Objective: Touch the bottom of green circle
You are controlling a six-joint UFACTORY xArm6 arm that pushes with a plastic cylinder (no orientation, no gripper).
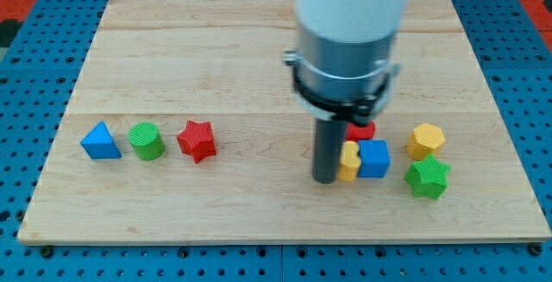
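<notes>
The green circle (147, 141) is a short green cylinder at the view's left of the wooden board (259, 58). It sits between a blue triangle (101, 141) on its left and a red star (197, 140) on its right. My tip (324, 178) is far to the right of the green circle, right beside a small yellow block (349, 161). The rod hangs from the large white and grey arm (348, 32) that fills the view's top centre.
A blue cube (374, 158) sits next to the yellow block, with a red block (361, 130) partly hidden behind them. A yellow hexagon (425, 140) and a green star (427, 178) lie at the view's right.
</notes>
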